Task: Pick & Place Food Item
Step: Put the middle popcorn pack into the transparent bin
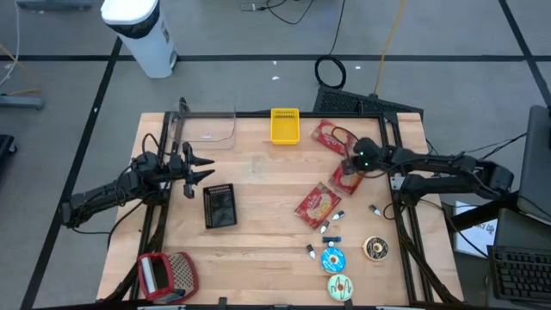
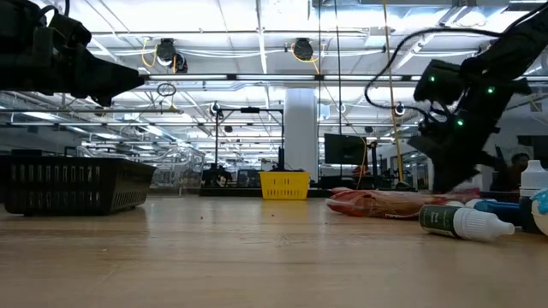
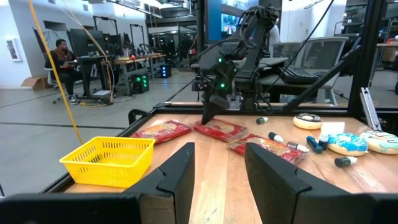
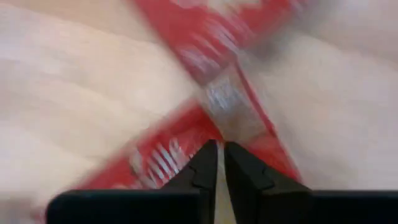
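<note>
Right pincer [image 4: 216, 163], fingers nearly closed, down on red snack packet [image 1: 348, 176] right of yellow basket [image 1: 285, 126]; grip cannot be confirmed

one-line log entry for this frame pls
left gripper: open, idle near black basket | right gripper: jaws nearly shut, tips at red snack packet | yellow basket: empty

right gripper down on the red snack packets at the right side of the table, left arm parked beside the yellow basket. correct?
Partly. The right gripper is indeed down on the red snack packets at the table's right side. But the left gripper waits beside the black mesh basket, not the yellow mesh basket, which sits at the far edge near the middle. The high view shows this.
</note>
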Action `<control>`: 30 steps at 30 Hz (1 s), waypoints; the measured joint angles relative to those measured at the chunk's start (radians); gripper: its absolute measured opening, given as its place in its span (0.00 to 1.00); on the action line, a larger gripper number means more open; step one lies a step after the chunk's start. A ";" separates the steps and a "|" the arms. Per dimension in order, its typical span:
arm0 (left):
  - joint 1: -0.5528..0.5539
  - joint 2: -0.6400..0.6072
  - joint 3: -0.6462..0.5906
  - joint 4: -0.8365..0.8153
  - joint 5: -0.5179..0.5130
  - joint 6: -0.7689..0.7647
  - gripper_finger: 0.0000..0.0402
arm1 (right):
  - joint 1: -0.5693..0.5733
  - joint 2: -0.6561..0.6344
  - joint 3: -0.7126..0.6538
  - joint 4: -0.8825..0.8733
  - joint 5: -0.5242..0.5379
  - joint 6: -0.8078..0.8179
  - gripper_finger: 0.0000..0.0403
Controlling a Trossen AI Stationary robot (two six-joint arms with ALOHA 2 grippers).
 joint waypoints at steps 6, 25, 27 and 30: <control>0.000 0.000 0.000 0.000 0.000 0.000 0.36 | 0.042 -0.001 0.001 0.181 -0.029 -0.077 0.15; 0.000 0.000 0.000 0.000 0.000 0.000 0.36 | 0.004 -0.172 0.068 -0.423 0.121 0.136 0.54; 0.000 0.000 0.000 0.000 0.000 0.000 0.36 | 0.004 -0.172 0.051 -0.418 0.117 0.141 0.54; 0.000 0.000 0.000 0.000 0.000 0.000 0.36 | 0.004 -0.172 0.025 -0.389 0.114 0.143 0.53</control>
